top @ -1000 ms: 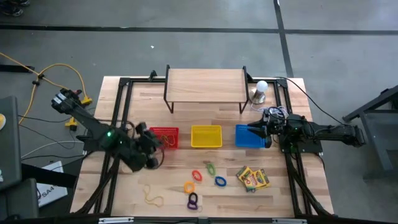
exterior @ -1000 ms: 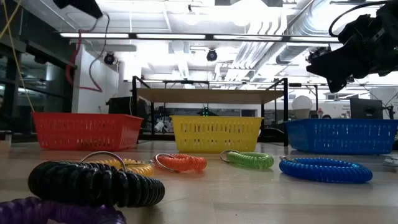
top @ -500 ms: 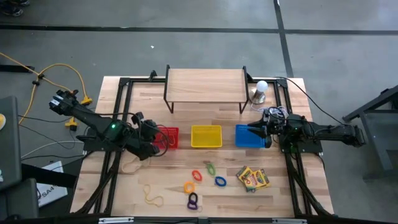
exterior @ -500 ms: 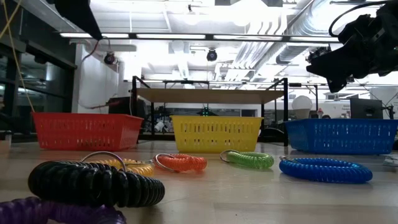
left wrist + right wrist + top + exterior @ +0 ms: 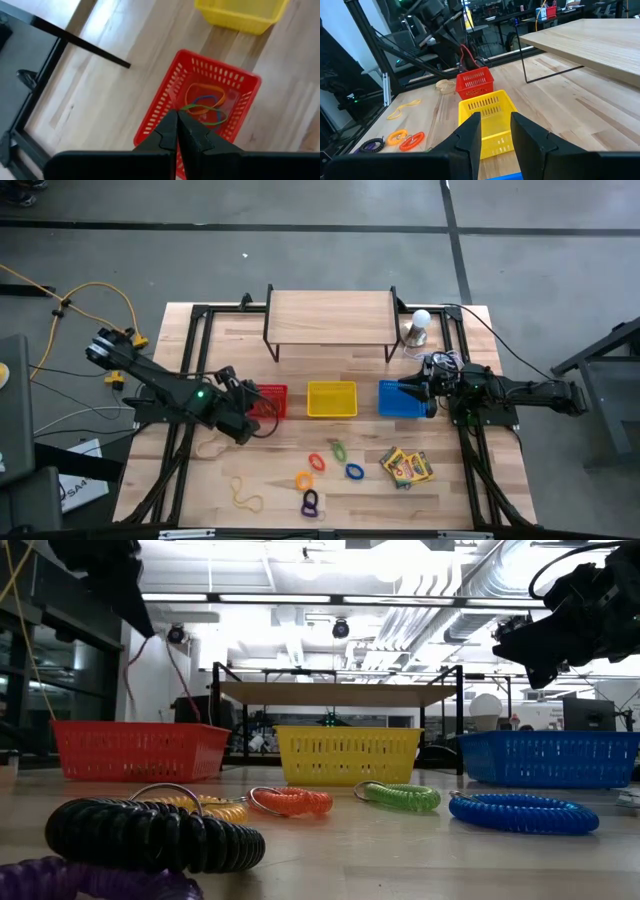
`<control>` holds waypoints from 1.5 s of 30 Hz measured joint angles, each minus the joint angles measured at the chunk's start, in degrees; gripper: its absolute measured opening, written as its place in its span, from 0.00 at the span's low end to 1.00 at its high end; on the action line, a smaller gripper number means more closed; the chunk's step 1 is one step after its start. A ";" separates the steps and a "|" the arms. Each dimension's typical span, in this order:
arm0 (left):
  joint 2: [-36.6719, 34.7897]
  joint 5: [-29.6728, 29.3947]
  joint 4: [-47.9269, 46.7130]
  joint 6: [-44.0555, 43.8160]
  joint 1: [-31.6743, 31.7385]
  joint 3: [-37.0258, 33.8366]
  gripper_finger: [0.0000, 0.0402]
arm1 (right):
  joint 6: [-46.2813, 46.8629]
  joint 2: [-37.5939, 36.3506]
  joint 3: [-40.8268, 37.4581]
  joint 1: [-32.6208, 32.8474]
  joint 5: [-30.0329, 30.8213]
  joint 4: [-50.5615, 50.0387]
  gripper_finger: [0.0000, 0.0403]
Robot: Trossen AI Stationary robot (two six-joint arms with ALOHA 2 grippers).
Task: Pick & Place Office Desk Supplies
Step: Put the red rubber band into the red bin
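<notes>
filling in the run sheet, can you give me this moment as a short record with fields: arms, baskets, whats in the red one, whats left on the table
left gripper: shut, above the red basket's far left part
right gripper: over the blue basket, fingers apart, holding nothing
baskets: red, yellow basket, blue, in a row
red basket contents: rubber bands, orange, green, blue
yellow basket: looks empty
loose on table: coil rings, crayon boxes, band, band

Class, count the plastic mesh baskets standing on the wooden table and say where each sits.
3, in a row before the raised shelf: red plastic mesh basket left, yellow plastic mesh basket middle, blue plastic mesh basket right. None appears hidden.
</notes>
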 joint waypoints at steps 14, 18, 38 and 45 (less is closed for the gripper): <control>6.40 6.77 -0.42 -0.61 0.89 -0.02 0.00 | 0.00 0.00 0.02 0.02 0.02 0.00 0.23; 8.72 9.26 -0.37 -0.35 0.89 -0.02 0.00 | 0.00 0.00 0.01 0.01 0.02 0.00 0.23; 9.75 12.37 2.80 4.56 3.51 -0.02 0.02 | 0.00 0.00 0.01 0.02 0.00 0.00 0.23; 9.75 13.08 3.66 6.06 4.73 -0.02 0.13 | 0.00 0.00 0.02 0.00 0.00 0.00 0.23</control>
